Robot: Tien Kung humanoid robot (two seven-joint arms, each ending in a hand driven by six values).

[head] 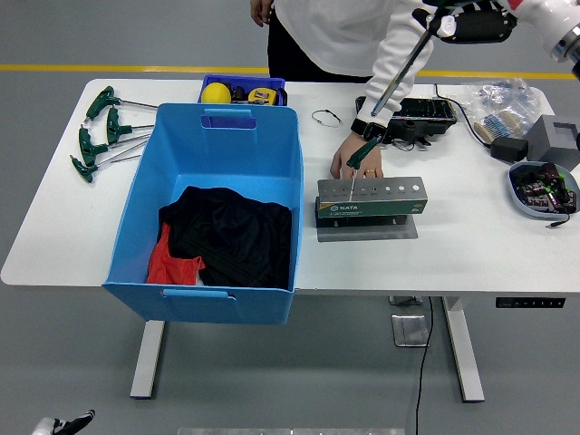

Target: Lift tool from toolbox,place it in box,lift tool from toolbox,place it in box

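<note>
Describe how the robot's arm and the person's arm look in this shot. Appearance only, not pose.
The robot's right hand at the top right is black, with a round silvery part at the finger base; behind it the forearm is clad in white with a red patch. The person's arm wears a loose white long sleeve, a dark wristwatch sits at the wrist, and a ring is on one finger.
</note>
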